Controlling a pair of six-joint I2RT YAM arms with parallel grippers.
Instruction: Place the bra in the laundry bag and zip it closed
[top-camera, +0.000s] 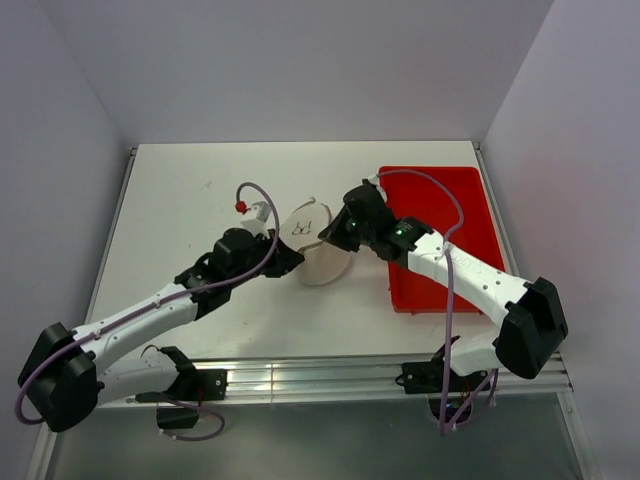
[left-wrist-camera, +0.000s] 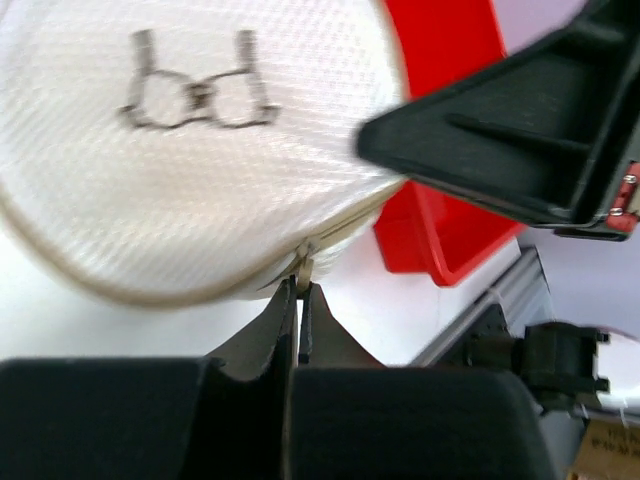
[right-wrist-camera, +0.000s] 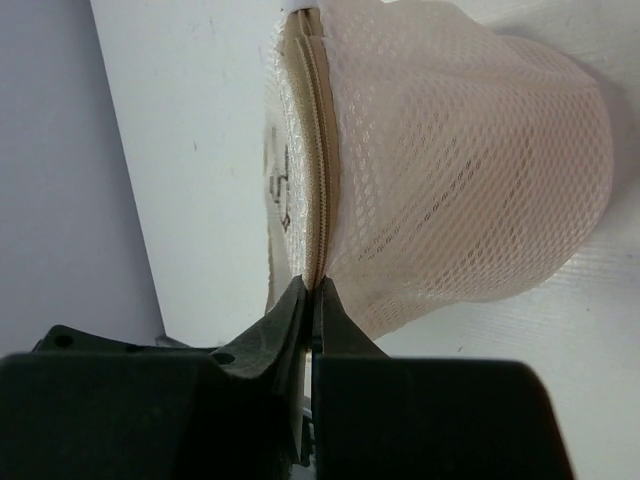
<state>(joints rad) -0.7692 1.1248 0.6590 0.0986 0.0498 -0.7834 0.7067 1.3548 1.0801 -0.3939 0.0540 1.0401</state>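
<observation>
The laundry bag is an off-white round mesh pouch, held between both grippers near the table's middle. Its printed face with the dark bra outline fills the left wrist view. My left gripper is shut on the small zip pull at the bag's lower edge. My right gripper is shut on the bag's zip seam, with the mesh wall to its right. A peach tone shows through the mesh. The bra itself is not in plain sight.
A red rectangular tray lies right of the bag, under my right arm; its corner shows in the left wrist view. The right arm's black body hangs close beside the bag. The table's metal front rail runs along the near edge.
</observation>
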